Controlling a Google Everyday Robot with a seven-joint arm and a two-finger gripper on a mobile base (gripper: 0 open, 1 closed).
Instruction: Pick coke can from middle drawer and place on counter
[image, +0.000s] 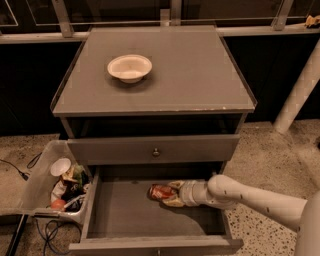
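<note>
The coke can (160, 192) lies on its side on the floor of the open middle drawer (120, 215), right of its centre. My gripper (173, 194) reaches in from the right on the white arm (250, 197). Its two pale fingers (173, 202) sit on either side of the can's right end and press against it. The can rests on the drawer bottom. The counter (190, 75) is the grey cabinet top above, with a white bowl (129, 67) at its back left.
A closed drawer front with a round knob (156, 151) sits just above the open drawer and overhangs its rear. A bin of trash (60, 185) stands left of the cabinet. A white post (300, 90) stands at the right.
</note>
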